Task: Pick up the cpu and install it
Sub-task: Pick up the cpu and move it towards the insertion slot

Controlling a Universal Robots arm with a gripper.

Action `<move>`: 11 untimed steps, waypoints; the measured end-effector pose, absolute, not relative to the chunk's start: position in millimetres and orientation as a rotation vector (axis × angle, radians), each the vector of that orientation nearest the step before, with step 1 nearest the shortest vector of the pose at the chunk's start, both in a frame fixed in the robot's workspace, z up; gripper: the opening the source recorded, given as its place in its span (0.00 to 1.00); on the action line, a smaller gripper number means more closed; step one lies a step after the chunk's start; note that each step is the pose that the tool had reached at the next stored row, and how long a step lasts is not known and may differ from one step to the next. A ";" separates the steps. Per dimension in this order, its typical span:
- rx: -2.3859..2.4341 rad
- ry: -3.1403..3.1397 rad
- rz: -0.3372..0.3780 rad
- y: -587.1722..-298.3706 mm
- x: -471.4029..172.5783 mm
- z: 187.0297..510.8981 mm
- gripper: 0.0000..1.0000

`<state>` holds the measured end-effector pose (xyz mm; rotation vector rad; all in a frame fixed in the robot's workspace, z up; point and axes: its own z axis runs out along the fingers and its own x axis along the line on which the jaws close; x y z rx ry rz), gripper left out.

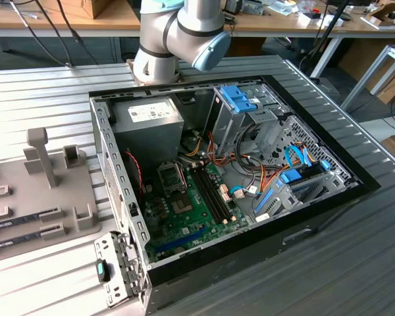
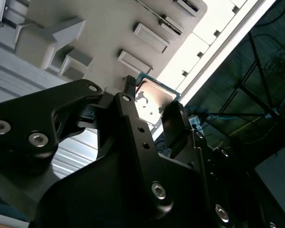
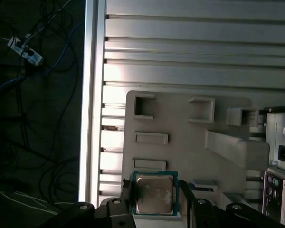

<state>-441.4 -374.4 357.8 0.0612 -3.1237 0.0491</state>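
The cpu [image 3: 154,194] [image 2: 154,99] is a small square chip with a silvery top and a thin green rim. My gripper [image 3: 154,198] [image 2: 151,105] is shut on it, one black finger [image 3: 126,192] [image 2: 128,92] against each of two opposite edges. In both wrist views the chip hangs above the grey holder plate [image 3: 180,126] [image 2: 109,28]. In the exterior view the square dark socket [image 1: 171,176] sits on the motherboard [image 1: 191,217] inside the open computer case [image 1: 303,217]. The arm's shoulder [image 1: 178,33] stands behind the case.
The grey holder plate [image 1: 46,197] lies at the exterior view's left with upright posts and long memory sticks [image 1: 23,217]. A power supply [image 1: 148,118], drive cages [image 1: 240,105] and loose cables [image 1: 250,174] crowd the case. The slatted table's edge [image 3: 91,95] runs beside the plate.
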 end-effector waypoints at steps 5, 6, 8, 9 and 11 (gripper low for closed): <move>0.061 -3.124 0.049 -374.4 -441.4 363.7 0.47; 0.061 -3.124 0.049 -374.4 -441.4 365.0 0.47; 0.061 -3.124 0.049 -374.4 -441.4 366.7 0.47; 0.061 -3.124 0.049 -374.4 -441.4 367.6 0.47; 0.061 -3.124 0.049 -374.4 -441.4 371.0 0.47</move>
